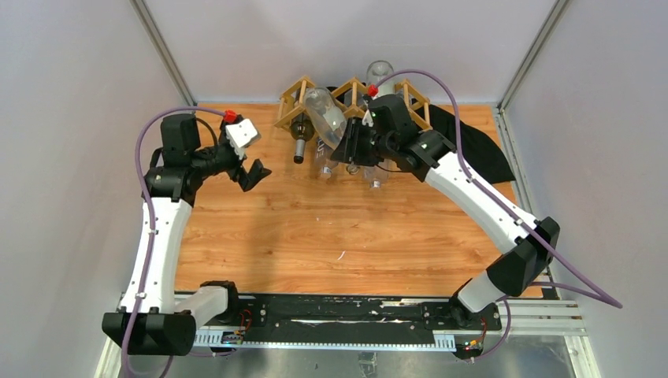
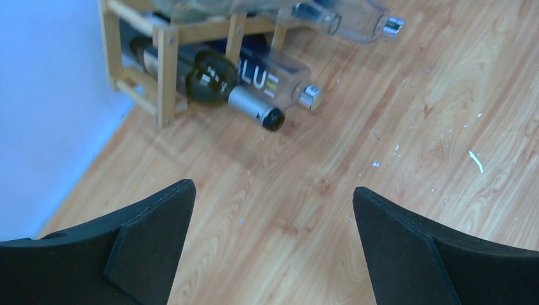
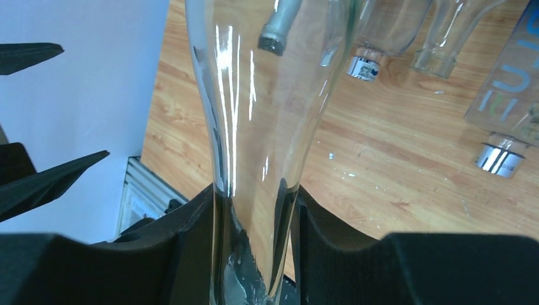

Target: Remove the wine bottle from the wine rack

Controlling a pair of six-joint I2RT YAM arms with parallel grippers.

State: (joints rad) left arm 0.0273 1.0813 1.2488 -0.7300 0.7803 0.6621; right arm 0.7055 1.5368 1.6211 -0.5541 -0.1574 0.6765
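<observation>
My right gripper (image 1: 349,148) is shut on the neck of a clear glass wine bottle (image 1: 325,116). The bottle is tilted, its body up and to the left in front of the light wooden lattice wine rack (image 1: 296,98). In the right wrist view the clear neck (image 3: 267,95) runs between my two black fingers (image 3: 191,248), gripper (image 3: 254,244). My left gripper (image 1: 254,174) is open and empty over bare table, left of the rack. In the left wrist view, gripper (image 2: 273,222), the rack (image 2: 166,63) holds a dark bottle (image 2: 213,79) and a clear labelled bottle (image 2: 279,79).
Several more bottles lie in the rack's lower cells with necks pointing forward (image 1: 374,179), (image 3: 499,159). A black cloth (image 1: 475,146) lies behind my right arm. White walls enclose the table at the back and sides. The wooden tabletop (image 1: 331,236) stretches to the front rail.
</observation>
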